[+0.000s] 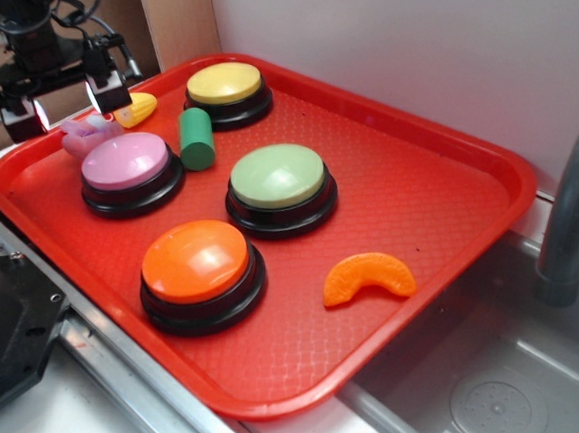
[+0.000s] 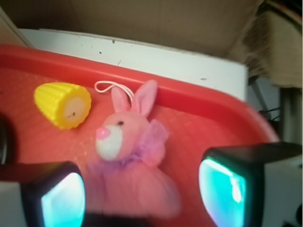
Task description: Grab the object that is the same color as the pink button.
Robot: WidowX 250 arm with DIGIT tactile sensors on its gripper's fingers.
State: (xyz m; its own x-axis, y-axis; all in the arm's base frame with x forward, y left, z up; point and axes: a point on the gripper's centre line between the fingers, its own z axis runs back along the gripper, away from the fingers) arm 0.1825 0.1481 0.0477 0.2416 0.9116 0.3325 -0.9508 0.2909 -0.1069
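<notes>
End effector (image 2: 142, 189) above the pink bunny, fingers spread apart.
I see the bunny (image 2: 128, 156) between my fingers, untouched, at the tray's (image 1: 448, 239) far left corner, just beside the corn piece (image 2: 62, 104) and pink button (image 1: 128, 164).

On the red tray (image 1: 453, 179), the pink toy (image 1: 87, 132) lies touching the pink button (image 1: 131, 169), under the open pincer (image 1: 68, 99).
</notes>
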